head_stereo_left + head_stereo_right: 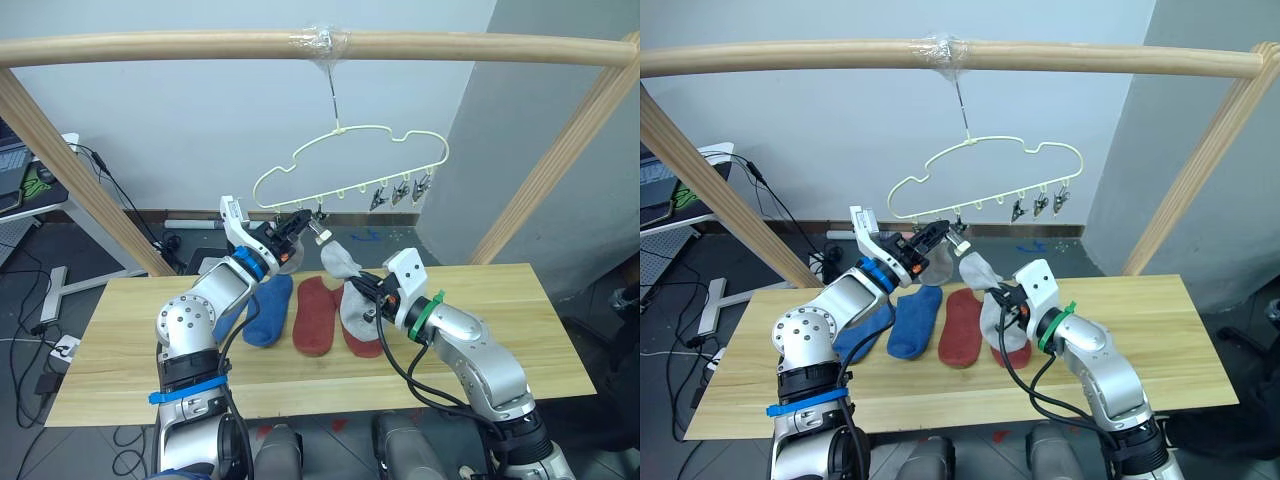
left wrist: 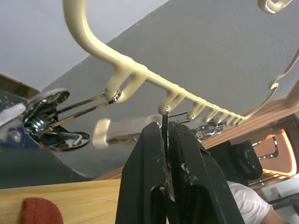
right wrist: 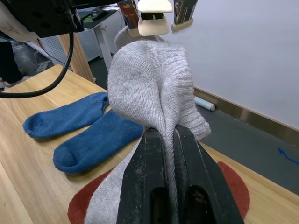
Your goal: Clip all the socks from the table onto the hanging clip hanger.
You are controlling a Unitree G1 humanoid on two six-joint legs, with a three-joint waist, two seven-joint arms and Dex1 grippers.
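Observation:
The pale-yellow clip hanger (image 1: 350, 160) hangs from a wooden pole (image 1: 300, 45). My left gripper (image 1: 298, 224) is raised to its bottom bar and shut on a metal clip (image 2: 164, 135); that clip's white tips (image 3: 152, 23) sit just above a light grey sock (image 1: 340, 260). My right gripper (image 3: 163, 133) is shut on this grey sock and holds its cuff up under the clip, while the rest trails down onto a brick-red sock (image 1: 362, 340). On the table (image 1: 520, 330) lie two blue socks (image 1: 268, 310) and another red sock (image 1: 316, 315).
Three free clips (image 1: 400, 192) hang at the hanger's right end. The pole frame's slanted legs stand at the table's left (image 1: 80, 170) and right (image 1: 560, 160). A desk with a laptop (image 1: 25, 180) is at the far left.

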